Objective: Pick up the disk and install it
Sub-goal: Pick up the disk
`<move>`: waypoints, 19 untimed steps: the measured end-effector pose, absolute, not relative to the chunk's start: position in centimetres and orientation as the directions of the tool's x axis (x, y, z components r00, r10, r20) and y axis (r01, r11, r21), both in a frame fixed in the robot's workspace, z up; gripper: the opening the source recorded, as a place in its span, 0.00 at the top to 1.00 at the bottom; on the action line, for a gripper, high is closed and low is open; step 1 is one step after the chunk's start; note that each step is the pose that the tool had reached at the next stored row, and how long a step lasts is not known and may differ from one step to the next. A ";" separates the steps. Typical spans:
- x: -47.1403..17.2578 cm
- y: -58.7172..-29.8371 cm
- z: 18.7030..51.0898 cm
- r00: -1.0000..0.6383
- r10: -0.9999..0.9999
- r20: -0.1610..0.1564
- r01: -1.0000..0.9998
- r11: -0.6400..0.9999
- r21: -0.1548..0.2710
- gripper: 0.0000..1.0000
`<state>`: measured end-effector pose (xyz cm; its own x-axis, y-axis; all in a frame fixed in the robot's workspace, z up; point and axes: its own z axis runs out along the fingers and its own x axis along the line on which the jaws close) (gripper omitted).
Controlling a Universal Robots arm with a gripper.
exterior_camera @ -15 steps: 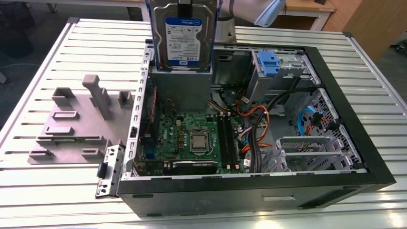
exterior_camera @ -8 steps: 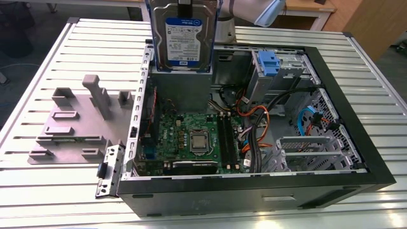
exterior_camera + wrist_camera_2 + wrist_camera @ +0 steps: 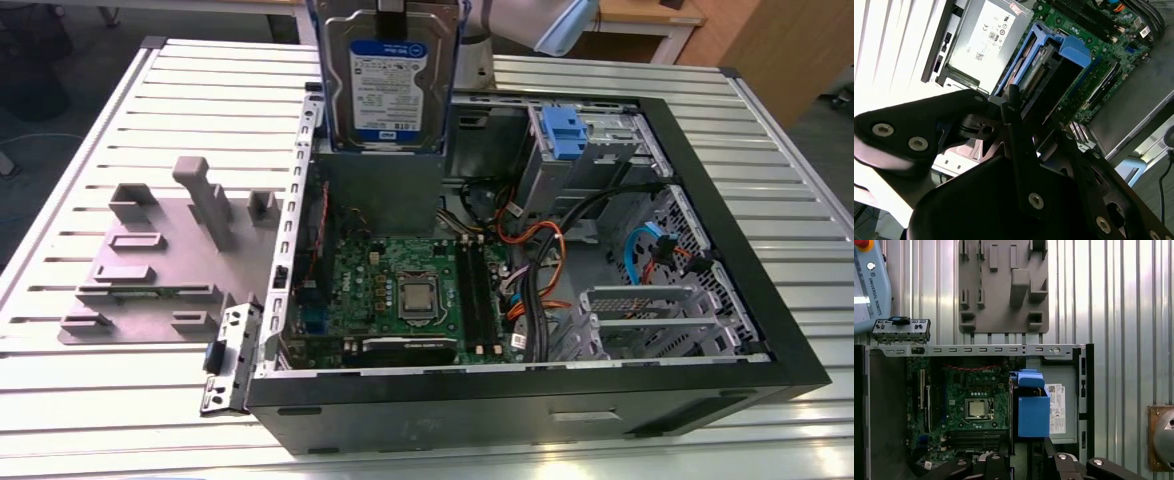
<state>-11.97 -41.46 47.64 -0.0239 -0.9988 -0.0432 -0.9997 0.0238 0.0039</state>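
Your gripper (image 3: 1034, 117) is clamped on the disk (image 3: 391, 85), which hangs upright above the grey box (image 3: 380, 195) at the open case's (image 3: 561, 395) 12 o'clock edge in the exterior view, the blue bracket (image 3: 561, 135) near at its 4 o'clock, motherboard (image 3: 400, 290) at 6, grey fixture plate (image 3: 160, 260) farther off at 8.

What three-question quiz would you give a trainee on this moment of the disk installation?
1. True or false: the disk hangs upright above the open computer case.
2. What holds the disk? A) the hand B) a person's fingers C) a drive bay
3. In the exterior view, on which side of the computer case does the grey fixture plate lie?

Key: 1 true. 2 A. 3 the exterior view's left.
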 end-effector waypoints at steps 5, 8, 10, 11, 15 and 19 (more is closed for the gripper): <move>-11.7 -41.9 47.6 -0.024 -0.999 -0.043 -1.000 0.024 0.004 0.65; -11.6 -42.1 47.6 -0.024 -0.999 -0.043 -1.000 0.024 0.004 0.65; -11.5 -42.3 47.6 -0.024 -0.999 -0.043 -1.000 0.024 0.004 0.65; -11.4 -42.4 47.6 -0.024 -0.999 -0.043 -1.000 0.024 0.004 0.65; -11.2 -42.7 47.6 -0.024 -0.999 -0.043 -1.000 0.024 0.004 0.65; -11.1 -43.0 47.6 -0.024 -0.999 -0.043 -1.000 0.024 0.004 0.65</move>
<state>-11.06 -42.96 47.64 -0.0240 -0.9988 -0.0432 -0.9997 0.0238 0.0039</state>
